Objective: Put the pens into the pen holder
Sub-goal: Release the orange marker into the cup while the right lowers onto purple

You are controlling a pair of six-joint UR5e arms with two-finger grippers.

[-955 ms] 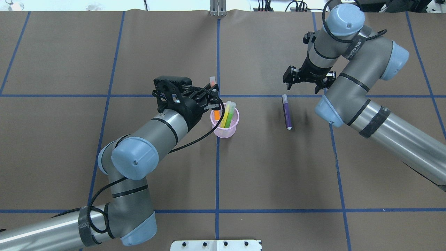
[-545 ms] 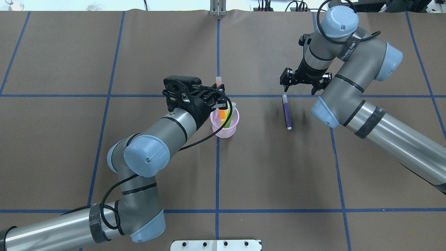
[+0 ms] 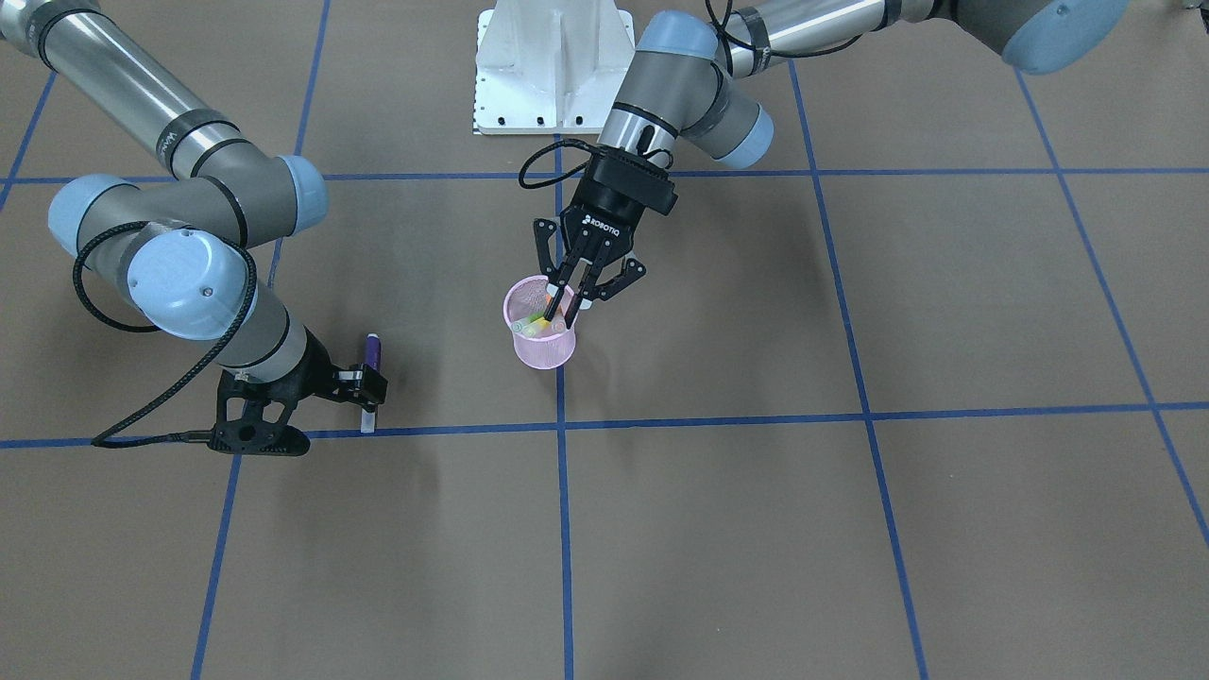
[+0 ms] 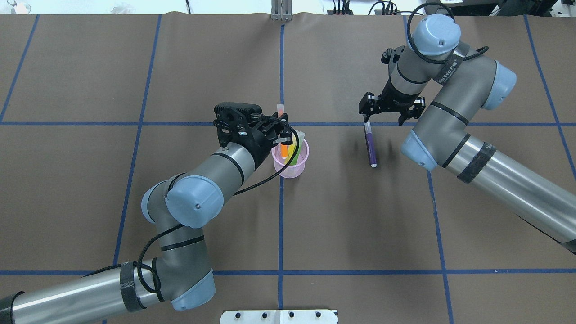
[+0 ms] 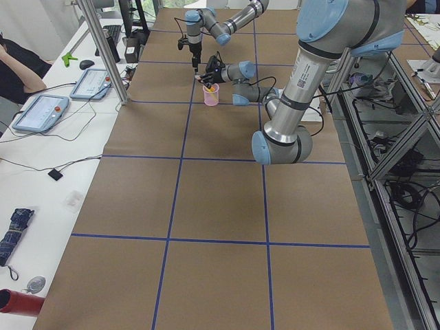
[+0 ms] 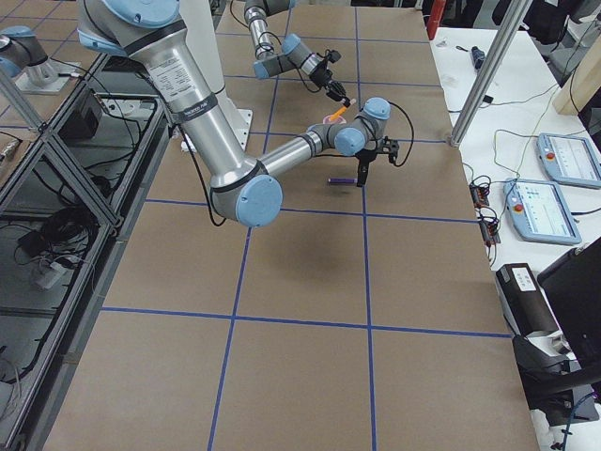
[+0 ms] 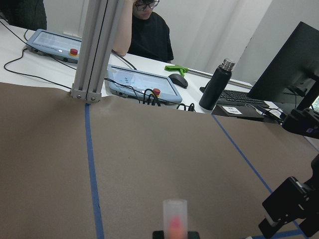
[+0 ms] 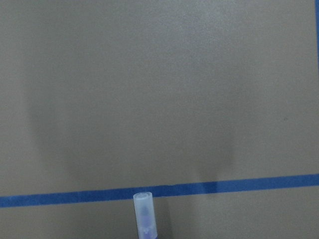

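Now the left tool (image 4: 282, 133) is clamped on the orange pen (image 4: 283, 150). It holds the pen slanted at the centre of the overhead view, lower end inside the pen holder (image 4: 292, 170), beside the green pen (image 4: 294, 153). Right of centre, the purple pen (image 4: 371, 146) lies flat on the tabletop (image 4: 342, 216). The right tool (image 4: 389, 110) hangs over its upper end, fingers apart.

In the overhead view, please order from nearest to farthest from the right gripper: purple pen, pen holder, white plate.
1. Purple pen, lying just beside the right gripper.
2. Pen holder, near the table's centre.
3. White plate, at the bottom edge.
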